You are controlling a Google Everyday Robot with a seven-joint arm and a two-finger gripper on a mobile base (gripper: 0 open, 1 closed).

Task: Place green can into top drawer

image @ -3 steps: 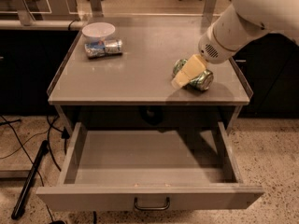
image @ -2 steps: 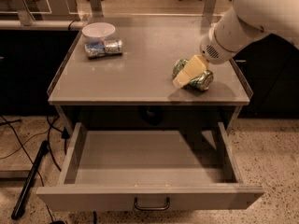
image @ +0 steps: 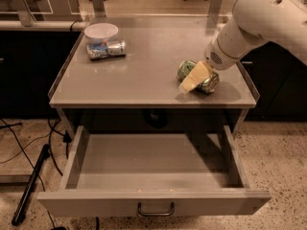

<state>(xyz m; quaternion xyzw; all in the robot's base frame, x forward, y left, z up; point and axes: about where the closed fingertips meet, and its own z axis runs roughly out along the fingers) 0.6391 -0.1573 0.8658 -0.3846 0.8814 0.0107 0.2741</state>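
The one top drawer (image: 153, 174) stands pulled fully out, ready to receive. Behind it, near the right front edge of the bench (image: 139, 80), the one green can (image: 184, 70) lies on its side with the single end effector (image: 193, 79) laid across it. Whether it has clamped I cannot tell. The grasp should sit squarely across the can's body so it cannot roll, then lift clear of the bench's edge. Far left are one blue-and-white can (image: 106, 49) and one white bowl (image: 101, 31).
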